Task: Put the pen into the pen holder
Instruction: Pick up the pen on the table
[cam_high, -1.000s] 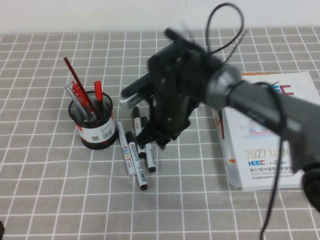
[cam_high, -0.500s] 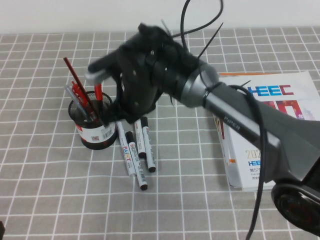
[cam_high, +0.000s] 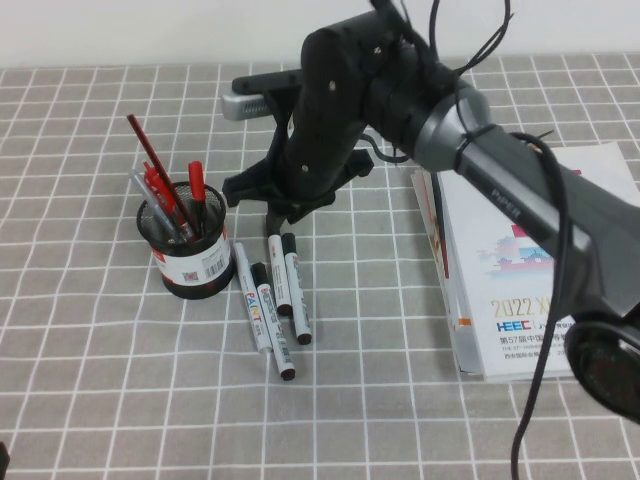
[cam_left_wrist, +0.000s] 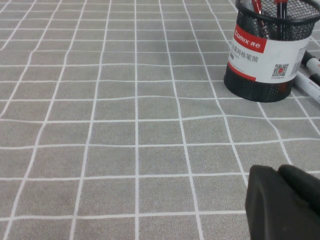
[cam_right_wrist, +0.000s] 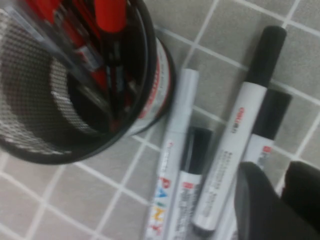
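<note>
- The pen (cam_high: 295, 290) lies flat on the table just under the right gripper (cam_high: 275, 215), its black cap toward the gripper and its black tail tip pointing away, toward the camera's side.
- Three more markers lie alongside it, on the pen holder's side. Next to it is a twin white marker (cam_high: 274, 268), then one about as long, then the "PAINT" marker (cam_high: 247, 290).
- The pen holder (cam_high: 190, 255) stands upright just beyond the "PAINT" marker, to the gripper's left. Red pens (cam_high: 160, 190) lean inside it.
- The tablecloth (cam_high: 120, 380) is grey with a white grid, and a pale wall (cam_high: 150, 30) closes the far edge.
- A white booklet (cam_high: 530, 270) lies well to the gripper's right, partly under the arm.
- In the right wrist view the right gripper (cam_right_wrist: 280, 185) hangs right over the pen (cam_right_wrist: 270, 115). Whether the claw is clamped on anything cannot be told, as its tips fill only a corner of that view.
- The left gripper (cam_left_wrist: 282, 205) is a dark lump over bare cloth, near the pen holder (cam_left_wrist: 265, 55) but apart from it, and it is shut on nothing.
- A second ago the right gripper sat lower over the markers' middles. Half a second ago it had swung beside the holder, and now it stands at the cap ends.
- All four markers have stayed put.
</note>
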